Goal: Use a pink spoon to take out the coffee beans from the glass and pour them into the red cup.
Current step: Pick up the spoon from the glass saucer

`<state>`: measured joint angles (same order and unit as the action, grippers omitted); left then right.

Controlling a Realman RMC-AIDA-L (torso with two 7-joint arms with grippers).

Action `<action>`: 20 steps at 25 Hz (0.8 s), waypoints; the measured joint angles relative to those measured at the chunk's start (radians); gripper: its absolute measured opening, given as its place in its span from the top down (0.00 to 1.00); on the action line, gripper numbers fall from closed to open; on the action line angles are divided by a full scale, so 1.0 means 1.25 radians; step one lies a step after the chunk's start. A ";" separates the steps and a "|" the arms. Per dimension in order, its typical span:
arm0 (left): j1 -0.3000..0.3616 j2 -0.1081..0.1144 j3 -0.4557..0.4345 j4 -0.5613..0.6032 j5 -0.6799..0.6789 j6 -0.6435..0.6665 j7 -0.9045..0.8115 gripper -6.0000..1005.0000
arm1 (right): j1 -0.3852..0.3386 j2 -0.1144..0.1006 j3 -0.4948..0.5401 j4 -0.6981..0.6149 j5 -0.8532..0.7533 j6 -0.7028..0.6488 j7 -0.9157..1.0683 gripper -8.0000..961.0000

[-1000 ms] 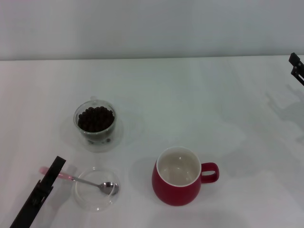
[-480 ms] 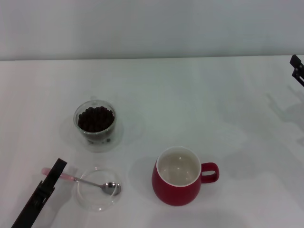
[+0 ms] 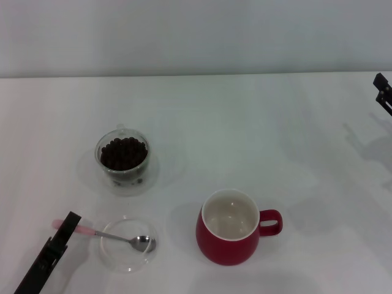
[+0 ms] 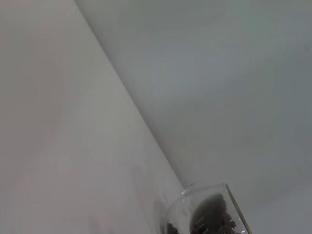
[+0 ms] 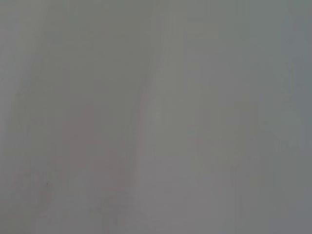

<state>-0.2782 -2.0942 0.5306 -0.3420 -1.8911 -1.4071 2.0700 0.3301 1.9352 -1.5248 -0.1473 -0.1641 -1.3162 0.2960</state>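
Note:
The pink spoon [image 3: 101,233] lies with its silver bowl in a shallow clear dish [image 3: 124,260] at the front left, its pink handle pointing left over the rim. My left gripper [image 3: 65,228] is a black bar at the bottom left; its tip sits at the end of the spoon handle. The glass [image 3: 122,166] full of coffee beans [image 3: 124,153] stands behind the dish and also shows in the left wrist view [image 4: 207,214]. The red cup [image 3: 228,242] stands empty at the front centre, handle to the right. My right gripper [image 3: 383,92] is at the far right edge.
Everything stands on a white table [image 3: 245,128] with a pale wall behind. The right wrist view shows only a plain grey surface.
My left gripper has drawn back toward the bottom left. The spoon and the dish have shifted slightly to the right. The right arm has hardly moved.

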 joint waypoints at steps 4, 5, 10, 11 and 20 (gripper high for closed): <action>0.003 0.001 0.000 0.002 0.000 -0.005 -0.008 0.85 | -0.003 0.004 0.000 0.001 0.001 0.000 0.000 0.24; 0.004 0.002 0.000 0.005 0.000 -0.007 -0.012 0.86 | -0.003 0.004 0.000 0.001 0.001 0.000 0.000 0.24; 0.003 0.008 0.004 0.011 0.000 -0.022 -0.018 0.87 | -0.004 0.008 0.000 0.000 0.001 -0.004 0.000 0.24; 0.003 0.008 0.005 0.015 0.000 -0.027 -0.018 0.87 | -0.004 0.008 0.000 0.000 0.001 -0.005 0.000 0.24; 0.005 0.010 0.008 0.057 0.020 -0.064 -0.040 0.87 | -0.005 0.012 0.001 0.000 0.001 -0.011 0.000 0.24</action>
<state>-0.2724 -2.0814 0.5403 -0.2714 -1.8666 -1.4875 2.0206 0.3238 1.9496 -1.5234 -0.1473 -0.1625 -1.3300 0.2960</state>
